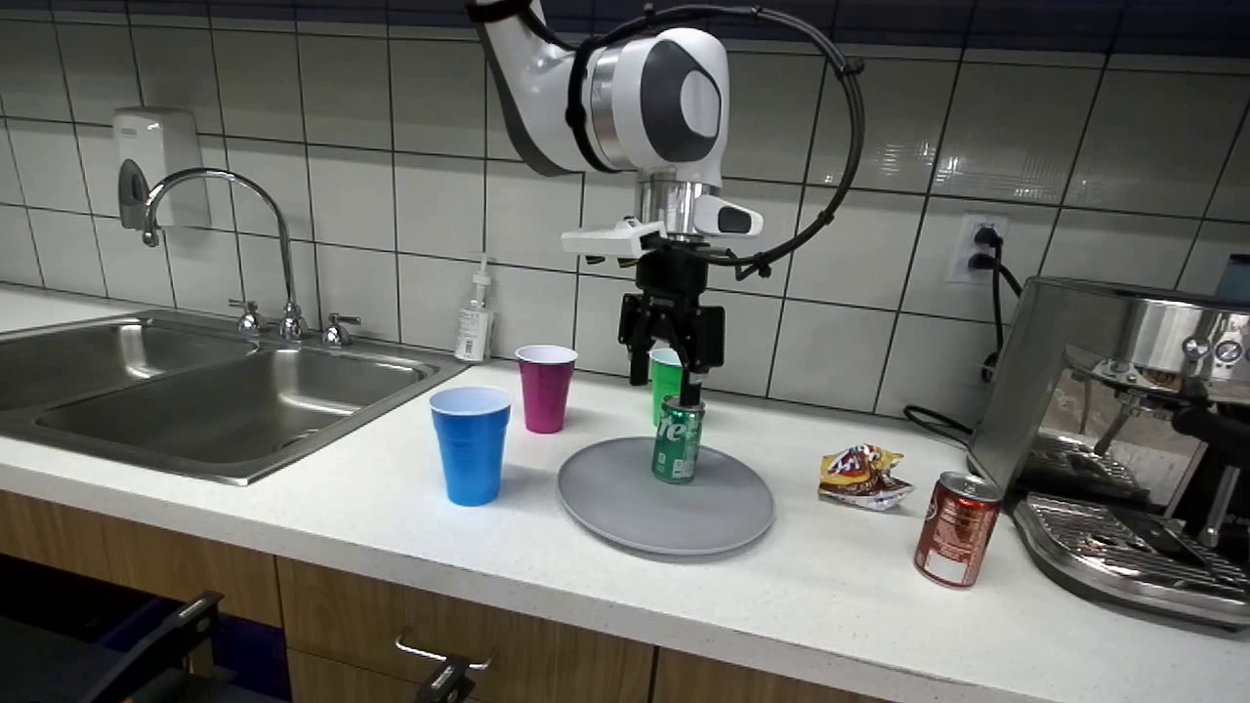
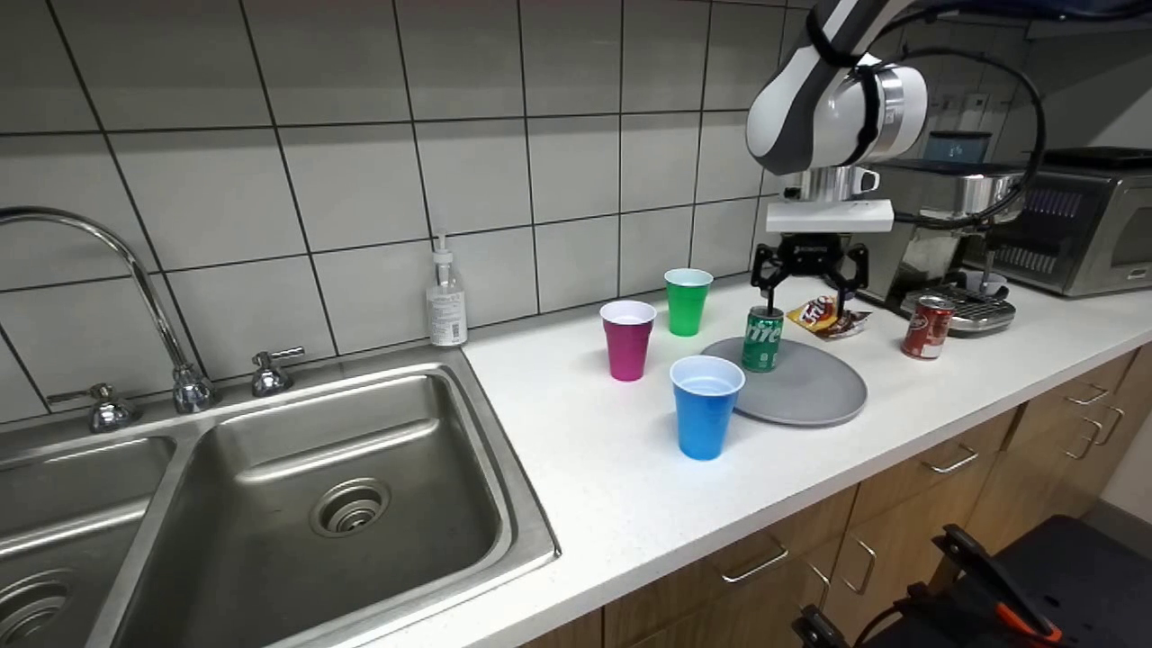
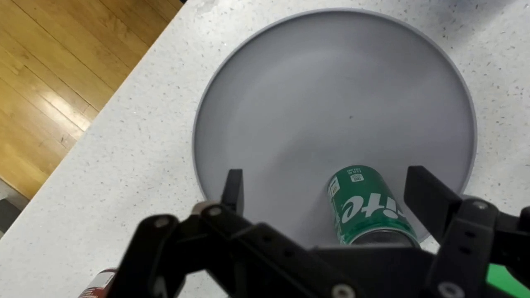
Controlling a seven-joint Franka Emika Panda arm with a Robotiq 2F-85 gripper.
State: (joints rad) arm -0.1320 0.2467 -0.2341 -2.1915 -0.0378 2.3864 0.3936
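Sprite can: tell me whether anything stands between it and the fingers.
Nothing visible does: in the wrist view, the Sprite can stands on the gray plate, with no other thing between it and the open fingers.

White letters "ite" show on the green can (image 3: 369,203). Blurry letters on the snack bag (image 1: 861,475) look like "Frit".

Green can (image 3: 366,198): metal, glossy print | plate (image 3: 327,99): matt, smooth, it seems plastic | blue cup (image 1: 471,449): smooth plastic, slightly shiny | snack wrapper (image 1: 859,478): crinkled, glossy film | sink (image 2: 270,513): steel, satin finish | tap (image 1: 286,264): metal, mirror-polished | bench (image 2: 594,468): smooth, of stone look | drawer front (image 1: 547,625): wood-grained, matt | wall tiles (image 1: 439,205): glossy | jaws: matt surface
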